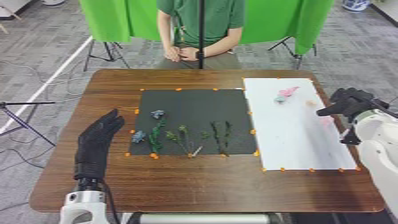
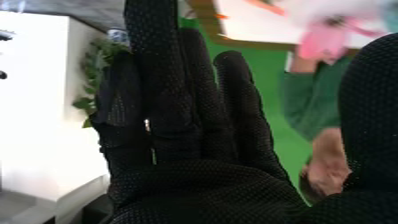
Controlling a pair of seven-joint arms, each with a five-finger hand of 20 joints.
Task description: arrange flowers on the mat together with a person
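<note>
The right hand is at the outer edge of the white mat, fingers released and straight, and from here I'd say the step in hand is choosing the next bloom. A pale pink flower lies just beside those fingers; whether they touch it I can't tell. The pink-and-teal flower sits farther up the same mat, beyond the fingertips. The next move probably calls for a low, gentle pinch, then a carry across to the dark mat (soft petals, I imagine, would crush easily). There, nearer the left hand, whose fingers are also straight and empty, lie blue flowers and green stems. Those could snag a careless glove on the way in. Orange tape edges both mats on the bench, with green cloth hanging beyond.
</note>
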